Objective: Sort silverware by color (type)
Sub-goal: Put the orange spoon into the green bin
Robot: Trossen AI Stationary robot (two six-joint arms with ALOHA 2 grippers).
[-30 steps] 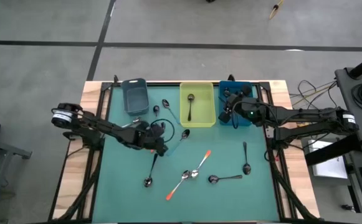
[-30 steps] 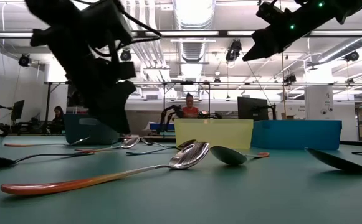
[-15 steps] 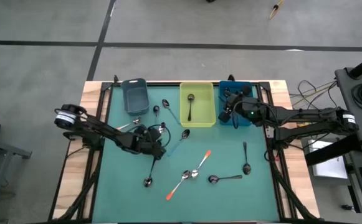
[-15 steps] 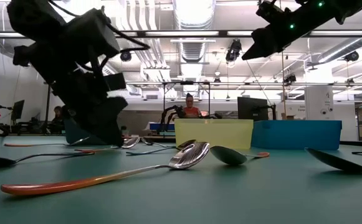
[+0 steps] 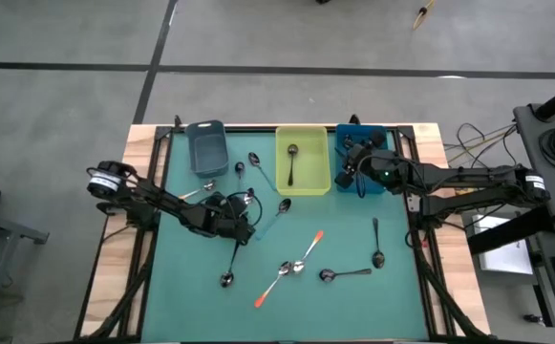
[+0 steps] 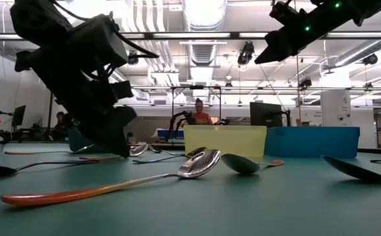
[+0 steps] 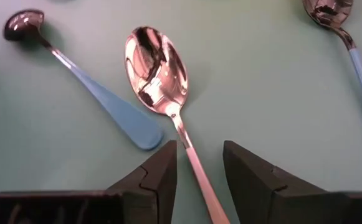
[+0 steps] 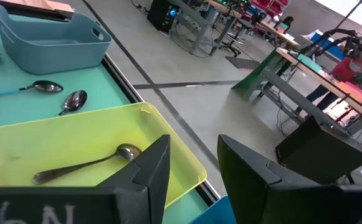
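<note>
my left pincer [image 7: 197, 168] is down low on the green surface [image 5: 353, 306], near the middle. its two fingers [image 7: 157, 174] are spread a little, one on each side of a thin spoon handle, not touching it yet. that spoon [image 7: 162, 81] lies flat with its shiny bowl pointing away from me. a blue spoon [image 7: 100, 99] lies just beside it, and another blue one [image 7: 355, 56] is farther off.

my right pincer [image 8: 190, 165] hangs in the air over the back bins, by the blue bin [image 5: 377, 139]. its fingers are spread and hold nothing.

one dark spoon [image 5: 291, 164] is in the yellow bin [image 5: 321, 134]. the grey bin [image 5: 205, 148] sits to the left of it. more spoons lie loose on the surface, like the two orange spoons [image 5: 291, 268] lying bowl beside bowl near the front, and a dark spoon [image 5: 376, 244] on the right
</note>
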